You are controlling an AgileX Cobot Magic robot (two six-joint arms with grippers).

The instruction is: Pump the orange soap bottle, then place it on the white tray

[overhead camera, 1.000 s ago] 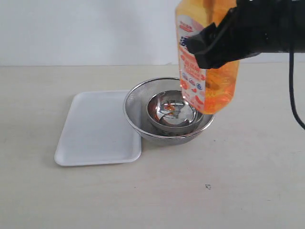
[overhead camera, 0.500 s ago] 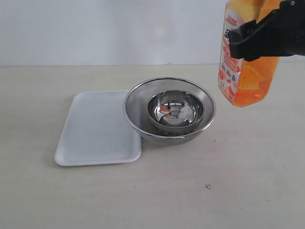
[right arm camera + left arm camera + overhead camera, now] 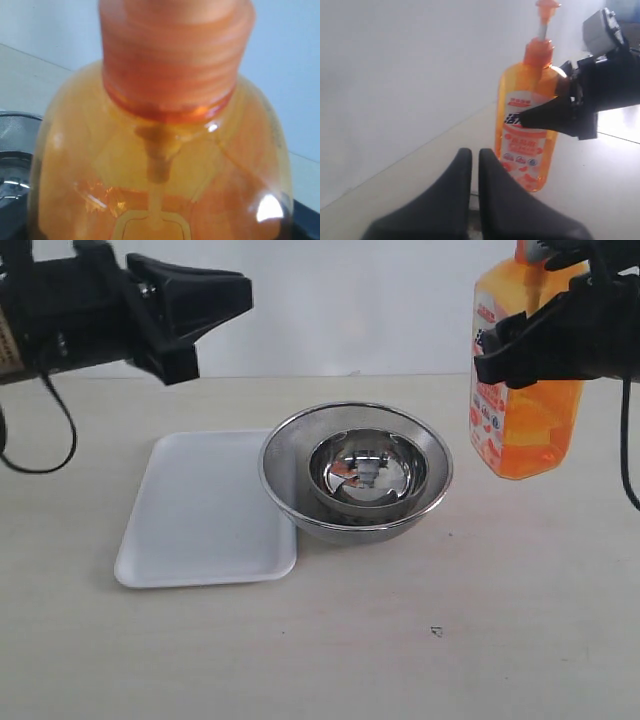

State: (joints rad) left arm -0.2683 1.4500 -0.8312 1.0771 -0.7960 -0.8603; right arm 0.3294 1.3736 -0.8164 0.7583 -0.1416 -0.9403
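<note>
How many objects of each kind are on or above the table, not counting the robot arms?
Orange soap bottle: 1
White tray: 1
Steel bowls: 2, a mesh strainer bowl and a smaller bowl inside it
Total: 4

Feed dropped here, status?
Left gripper shut, empty. Right gripper holds tall orange soap bottle aloft. Round steel mesh bowl sits between it and flat white tray.

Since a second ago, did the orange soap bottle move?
Yes. In the exterior view the orange soap bottle went right: it was over the steel strainer bowl, at its right side; now it hangs clear, beyond the rim.
</note>
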